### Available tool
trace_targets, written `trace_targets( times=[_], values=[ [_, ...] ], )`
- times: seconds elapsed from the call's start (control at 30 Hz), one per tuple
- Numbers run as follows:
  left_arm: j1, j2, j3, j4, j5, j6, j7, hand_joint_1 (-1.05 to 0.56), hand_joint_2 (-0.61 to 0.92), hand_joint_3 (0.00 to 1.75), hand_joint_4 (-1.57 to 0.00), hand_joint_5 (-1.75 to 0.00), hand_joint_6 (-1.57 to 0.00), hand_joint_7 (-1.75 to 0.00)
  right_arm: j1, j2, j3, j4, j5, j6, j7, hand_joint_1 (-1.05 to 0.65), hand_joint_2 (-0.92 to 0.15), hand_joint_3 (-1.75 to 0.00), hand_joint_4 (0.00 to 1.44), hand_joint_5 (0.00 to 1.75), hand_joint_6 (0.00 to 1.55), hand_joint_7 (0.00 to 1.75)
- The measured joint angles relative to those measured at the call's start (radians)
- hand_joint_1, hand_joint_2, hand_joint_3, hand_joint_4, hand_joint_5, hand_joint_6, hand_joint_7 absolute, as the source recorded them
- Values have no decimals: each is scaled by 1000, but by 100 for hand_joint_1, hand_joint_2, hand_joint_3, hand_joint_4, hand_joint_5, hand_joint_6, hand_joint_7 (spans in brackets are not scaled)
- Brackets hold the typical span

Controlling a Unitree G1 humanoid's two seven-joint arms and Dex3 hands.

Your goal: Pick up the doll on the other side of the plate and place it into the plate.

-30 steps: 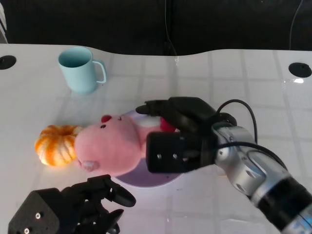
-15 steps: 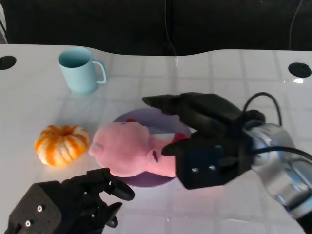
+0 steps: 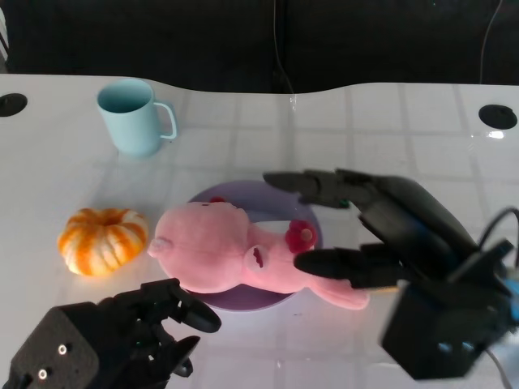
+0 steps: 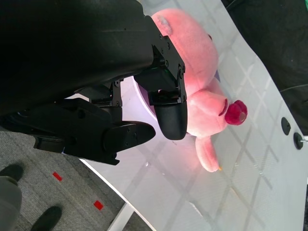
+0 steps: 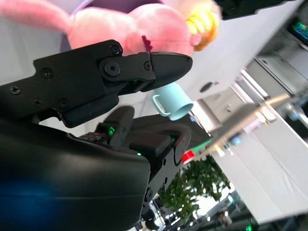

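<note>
The pink plush doll (image 3: 235,255) lies on its side across the purple plate (image 3: 243,197), head toward the pumpkin, one limb trailing over the plate's near right rim. The doll (image 4: 197,72) and the doll (image 5: 144,24) also show in both wrist views. My right hand (image 3: 381,235) hovers just right of the doll, fingers spread, holding nothing; a fingertip reaches close to the doll's body. My left hand (image 3: 122,336) sits low at the near left, fingers loosely curled and empty, short of the doll's head.
An orange pumpkin (image 3: 101,241) lies left of the plate, close to the doll's head. A light blue mug (image 3: 134,116) stands at the back left. Black holes (image 3: 497,116) mark the table's far corners.
My right hand let go of the doll and drew back to the right and toward me, fingers spread. The doll settled onto the plate. The left hand barely moved.
</note>
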Motion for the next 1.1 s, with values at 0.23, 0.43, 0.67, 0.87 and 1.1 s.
trace_targets(
  times=[0.23,0.43,0.67,0.87,1.1],
  values=[
    [15,-6,1,-15,-4,12,0,-16,92,50,-59,-138,-63,-103,168,-6,-78,-75,134,-85,-9,-30,-92,-20,67,106,82,29],
    [10,-7,6,-36,-3,26,0,-15,92,51,-57,-137,-64,-103,292,-18,-148,-136,255,-53,33,-21,-92,-25,69,123,85,56],
    [6,-10,11,-47,-6,49,0,-14,92,52,-57,-139,-61,-110,440,-23,-187,-196,348,-40,60,0,-60,-97,74,133,75,104],
    [8,-9,28,-63,-27,58,0,-14,92,52,-57,-140,-61,-113,540,-26,-198,-285,369,20,63,8,-48,-117,79,143,80,114],
    [15,0,55,-67,-55,53,-5,-14,92,55,-56,-150,-60,-118,570,40,-191,-245,347,39,-8,14,-45,-139,85,173,78,146]
  ],
)
